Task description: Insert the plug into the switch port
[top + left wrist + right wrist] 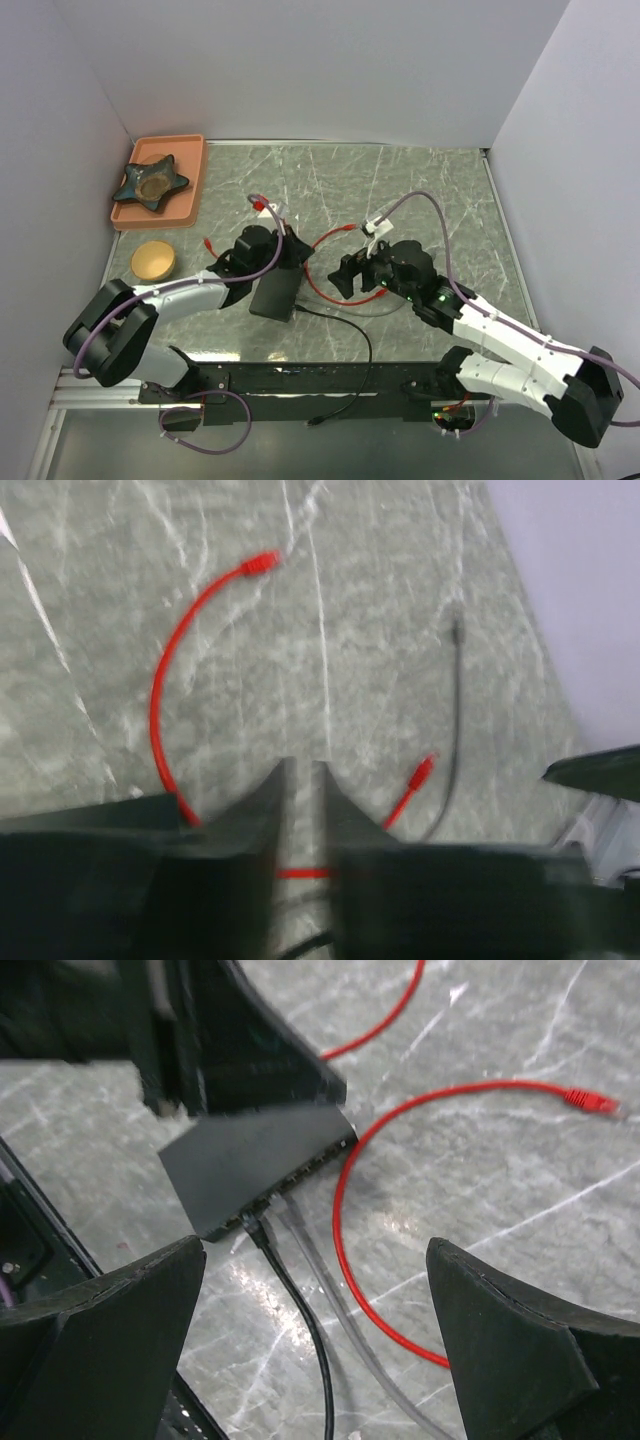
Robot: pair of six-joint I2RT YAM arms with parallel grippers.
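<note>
Showing several red plugs (265,560), one black box (262,1160)

orange tray (193,170) | star dish (175,183) in tray | tan disc (153,260) beside tray

Marble table (420,190) — blk box (255,1155), red cable (337,1210)

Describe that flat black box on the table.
The black box is a thin, matte rectangle lying flat on the marbled table. Ports seem to line the edge facing the right end effector; a black cable is plugged into one. The left end effector sits over its far end; contact is unclear. A red cable curves beside it.
</note>
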